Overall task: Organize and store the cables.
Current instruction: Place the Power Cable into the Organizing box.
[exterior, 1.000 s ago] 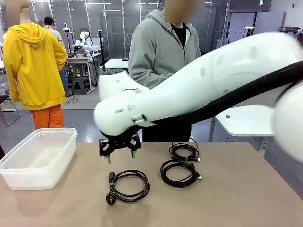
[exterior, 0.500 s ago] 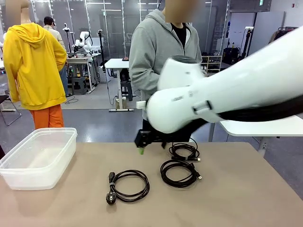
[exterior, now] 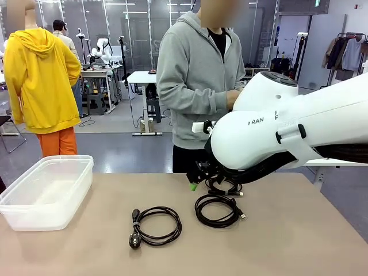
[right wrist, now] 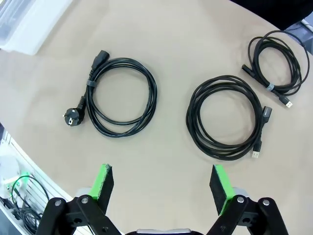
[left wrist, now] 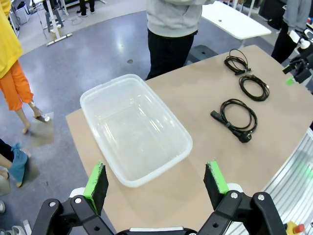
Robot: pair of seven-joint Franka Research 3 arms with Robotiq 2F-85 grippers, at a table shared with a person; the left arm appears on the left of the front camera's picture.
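Right wrist view looked down on the tabletop [right wrist: 166,34] past the right gripper [right wrist: 164,182]. Its green-padded fingers [right wrist: 104,180] stood wide apart and held nothing. Three cables lay on the tabletop beyond them, each coiled and apart from the others. The power cable [right wrist: 122,98] was at the left, with its round plug at the near-left of the coil. The middle cable [right wrist: 225,117] lay to its right, and the smaller far cable [right wrist: 276,61] lay beyond that, toward the far right. A corner of the clear plastic tub [right wrist: 24,29] showed at the far left.

From the front, the right arm [exterior: 287,132] reached in from the right across the middle. Its white bulk hung over the far cable and hid part of that coil. It also covered the lower body of the person in a grey hoodie [exterior: 195,75] standing at the far side. The gripper hung well above the tabletop, just left of the far cable, and was largely hidden under the arm. The tub sat at the left edge of the tabletop, well apart from all three cables.

From the left wrist, the left gripper [left wrist: 156,178] hung high over the near-left end. Its fingers [left wrist: 98,178] were spread wide and gripped nothing. The tub lay just beyond them, and the cables lay farther right.
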